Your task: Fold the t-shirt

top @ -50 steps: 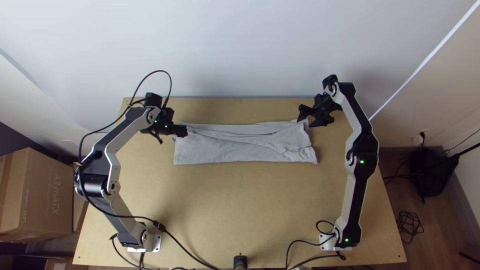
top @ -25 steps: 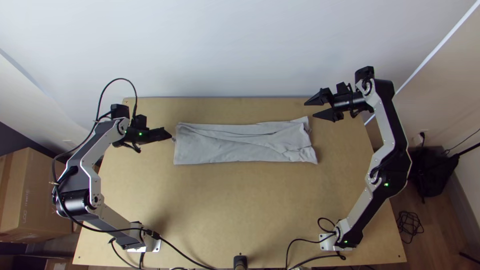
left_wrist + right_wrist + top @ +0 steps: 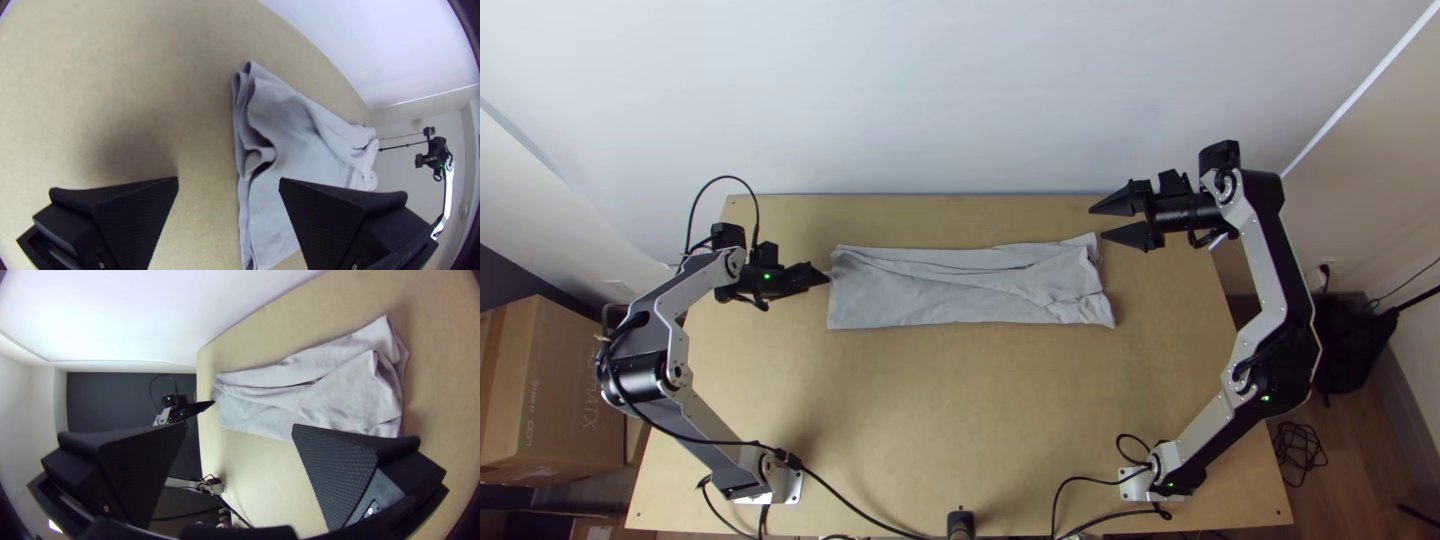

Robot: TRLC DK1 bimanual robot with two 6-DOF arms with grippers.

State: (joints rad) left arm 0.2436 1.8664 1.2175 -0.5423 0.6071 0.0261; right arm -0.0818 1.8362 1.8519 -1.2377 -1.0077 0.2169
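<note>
One pale grey t-shirt [image 3: 960, 305] lies on the light wooden table [image 3: 960, 420] I'm working over, nearer the far edge than the arm bases, folded into a long strip that runs crosswise. From the top view I can see its near edge is fairly straight, while creases run lengthwise along the upper part and the right end looks rumpled, with a small corner poking out on the far side. My left gripper [image 3: 829, 278] sits at the strip's left end, close to the far corner; its wrist view shows me the two fingers parted wide with nothing pinched between them. That same view gives me the short end of the cloth, where several layers stack up and a small loop of fabric puckers open. I can't tell whether those fingertips touch the fabric. Over on the other side, my right gripper [image 3: 1097, 223] points inward near the strip's far right corner, its fingers also spread apart, empty. Its wrist view shows me loose folds at that rumpled end and a narrow gap between creases farther along. Off the table's left side, I have a cardboard box [image 3: 555, 385]; a coil of black cable [image 3: 1300, 455] lies on the floor at right.
</note>
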